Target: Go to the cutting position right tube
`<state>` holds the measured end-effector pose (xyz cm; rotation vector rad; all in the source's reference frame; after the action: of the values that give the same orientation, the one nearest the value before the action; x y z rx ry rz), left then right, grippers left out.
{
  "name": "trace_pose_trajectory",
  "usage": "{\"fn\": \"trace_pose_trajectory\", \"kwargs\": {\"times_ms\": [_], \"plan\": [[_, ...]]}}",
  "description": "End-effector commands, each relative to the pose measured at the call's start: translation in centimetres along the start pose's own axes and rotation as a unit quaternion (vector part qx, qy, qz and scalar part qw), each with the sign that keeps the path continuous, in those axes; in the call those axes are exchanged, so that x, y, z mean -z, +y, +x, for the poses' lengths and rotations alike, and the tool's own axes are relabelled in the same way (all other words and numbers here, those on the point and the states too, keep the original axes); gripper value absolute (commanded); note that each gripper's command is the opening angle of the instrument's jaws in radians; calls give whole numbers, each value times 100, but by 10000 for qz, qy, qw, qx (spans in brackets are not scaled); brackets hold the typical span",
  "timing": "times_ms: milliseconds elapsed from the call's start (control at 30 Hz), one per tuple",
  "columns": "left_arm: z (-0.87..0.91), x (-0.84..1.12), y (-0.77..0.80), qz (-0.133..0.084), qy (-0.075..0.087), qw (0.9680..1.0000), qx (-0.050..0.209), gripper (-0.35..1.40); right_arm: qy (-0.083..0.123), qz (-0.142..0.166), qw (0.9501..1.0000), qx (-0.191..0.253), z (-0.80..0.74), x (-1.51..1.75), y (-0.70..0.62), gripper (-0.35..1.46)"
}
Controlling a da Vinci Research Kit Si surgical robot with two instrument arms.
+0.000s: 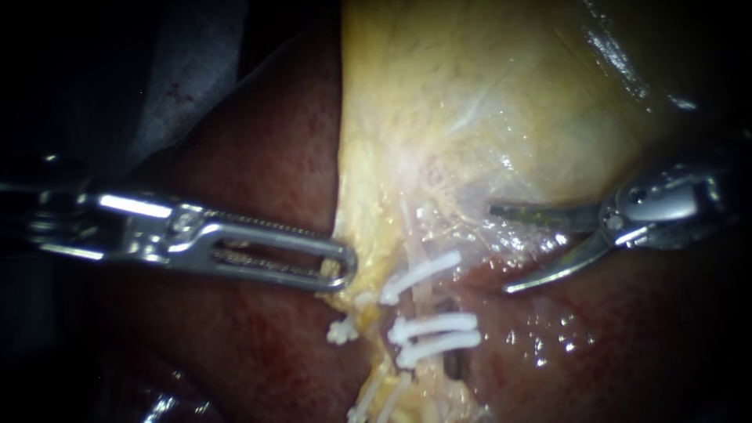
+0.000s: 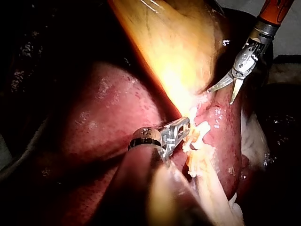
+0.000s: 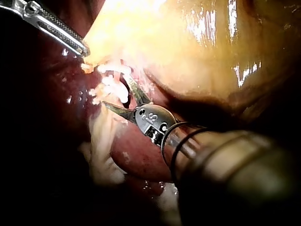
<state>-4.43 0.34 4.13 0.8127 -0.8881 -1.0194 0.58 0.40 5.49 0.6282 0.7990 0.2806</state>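
Approach step: right instrument [image 1: 499, 249], pincer released, beside right tube [image 1: 423, 296]; must straddle it between clips [image 1: 435, 323]. Meanwhile left instrument [image 1: 345, 266] grasps gallbladder [image 1: 486, 102].

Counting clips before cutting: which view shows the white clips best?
The endoscope view: the white clips lie separate and unobstructed, each bar distinct. The left wrist view shows only a pale cluster beside the left instrument. In the right wrist view, the right instrument partly hides them.
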Motion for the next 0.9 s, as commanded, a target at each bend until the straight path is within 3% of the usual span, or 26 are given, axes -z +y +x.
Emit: {"fn": "trace_pose_trajectory", "kwargs": {"times_ms": [33, 267, 500, 900], "plan": [[0, 3, -2, -3, -5, 10000, 10, -35, -89, 47, 9999, -77, -2, -4, -1, 116], [-2, 11, -11, -12, -3, 10000, 31, -35, -400, 272, 9982, -364, -6, -29, -8, 113], [-3, 16, -13, -20, -13, 10000, 36, -35, -453, 379, 9965, -583, -5, -49, -9, 105], [-4, 23, -19, -8, -28, 10000, 50, -35, -515, 526, 9955, -605, -8, -70, -6, 71]]}}
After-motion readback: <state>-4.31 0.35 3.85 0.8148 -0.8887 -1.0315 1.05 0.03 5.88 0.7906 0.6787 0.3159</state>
